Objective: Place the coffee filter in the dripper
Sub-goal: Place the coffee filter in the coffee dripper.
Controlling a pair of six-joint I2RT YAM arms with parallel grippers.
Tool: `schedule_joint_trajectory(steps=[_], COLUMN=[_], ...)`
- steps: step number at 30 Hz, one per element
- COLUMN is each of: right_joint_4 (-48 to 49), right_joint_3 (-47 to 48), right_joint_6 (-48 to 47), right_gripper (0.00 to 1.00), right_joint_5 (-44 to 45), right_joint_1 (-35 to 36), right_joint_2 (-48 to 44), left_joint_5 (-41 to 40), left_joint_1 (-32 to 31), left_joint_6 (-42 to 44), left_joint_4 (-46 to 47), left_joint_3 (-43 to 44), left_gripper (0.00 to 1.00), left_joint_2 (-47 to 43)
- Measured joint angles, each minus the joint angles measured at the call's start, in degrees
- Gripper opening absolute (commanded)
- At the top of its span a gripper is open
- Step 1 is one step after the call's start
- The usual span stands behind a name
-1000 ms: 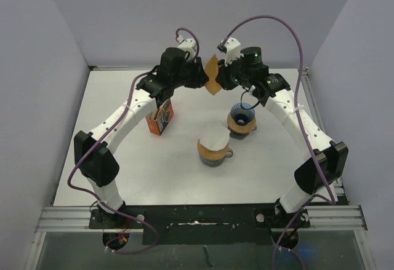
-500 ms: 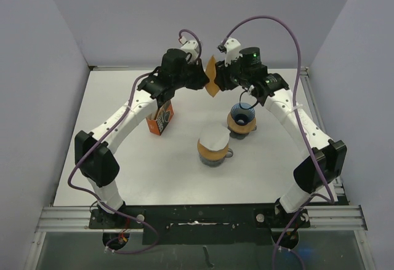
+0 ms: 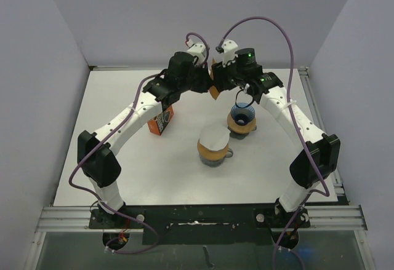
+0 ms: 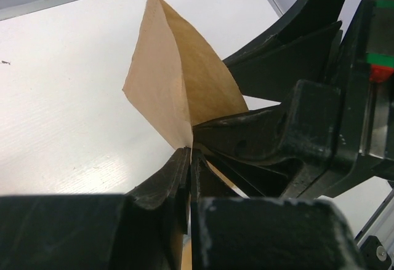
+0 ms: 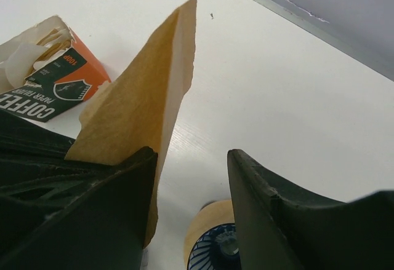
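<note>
The brown paper coffee filter point(image 4: 178, 85) is pinched at its side edge by my left gripper point(image 4: 191, 153), which is shut on it and holds it in the air. From above the filter point(image 3: 213, 90) is a small sliver between my left gripper point(image 3: 206, 84) and my right gripper point(image 3: 217, 83). My right gripper point(image 5: 191, 178) is open, and the filter point(image 5: 148, 98) lies against its left finger point(image 5: 123, 190). The blue dripper with a wooden collar point(image 3: 242, 120) stands on the table below the right gripper, and it also shows in the right wrist view point(image 5: 215, 248).
An orange coffee-filter box point(image 3: 161, 120) lies left of the dripper, its open end showing white filters point(image 5: 28, 55). A mug with a wooden band and a white top point(image 3: 213, 147) stands in front of the dripper. The white table point(image 3: 154, 171) is walled at the back and sides.
Both grippers have closed in on each other above the back of the table. The filter, plainly visible between them before, is now mostly hidden from above.
</note>
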Motion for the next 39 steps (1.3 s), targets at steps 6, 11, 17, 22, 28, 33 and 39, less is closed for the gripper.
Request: schedule_joint_trajectory(steps=[6,11,17,22,28,33,39], right_joint_4=[0.04,0.04,0.04,0.04,0.04,0.04,0.07], right_joint_3=[0.24,0.28,0.31,0.31,0.31,0.31,0.31], right_joint_6=[-0.48,-0.92,-1.33,-1.99,-2.8,-3.19,-3.26], right_gripper=[0.47,0.46,0.43,0.43,0.42,0.42,0.42], right_joint_5=[2.36,4.2,5.25,6.16,7.67,8.07,8.02], right_joint_1=[0.0,-0.07,-0.46,-0.46,-0.5,-0.5,-0.5], right_joint_2=[0.2,0.2,0.2,0.2,0.2,0.2,0.2], left_joint_5=[-0.42,-1.09,-2.62,-3.76,-5.07,-6.23,-6.95], left_joint_1=[0.0,0.0,0.0,0.0,0.0,0.0,0.2], left_joint_6=[-0.02,0.04,0.76,1.16,2.29,3.08,3.8], left_joint_4=[-0.28,-0.31,-0.17,0.07,0.2,0.46,0.59], left_joint_3=[0.0,0.0,-0.31,-1.25,-2.54,-3.34,-3.45], left_gripper=[0.0,0.0,0.0,0.0,0.0,0.0,0.0], left_joint_2=[0.04,0.04,0.02,0.02,0.0,-0.07,-0.09])
